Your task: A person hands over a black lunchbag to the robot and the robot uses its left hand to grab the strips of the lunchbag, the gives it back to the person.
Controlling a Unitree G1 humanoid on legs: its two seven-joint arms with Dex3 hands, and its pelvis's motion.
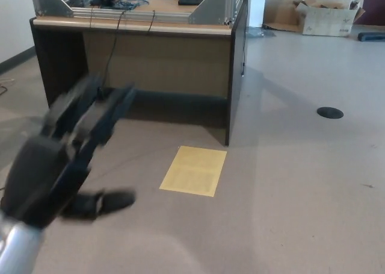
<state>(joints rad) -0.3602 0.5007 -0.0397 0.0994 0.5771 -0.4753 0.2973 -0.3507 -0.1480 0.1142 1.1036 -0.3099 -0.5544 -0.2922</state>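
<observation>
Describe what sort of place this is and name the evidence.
Probably a lab or workshop: a desk carrying a metal frame with cables, a cardboard box on the bare floor, and a round floor outlet cover.

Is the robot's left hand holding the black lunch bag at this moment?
No. The left hand is empty, its fingers spread apart above the floor, and no lunch bag shows anywhere.
</observation>
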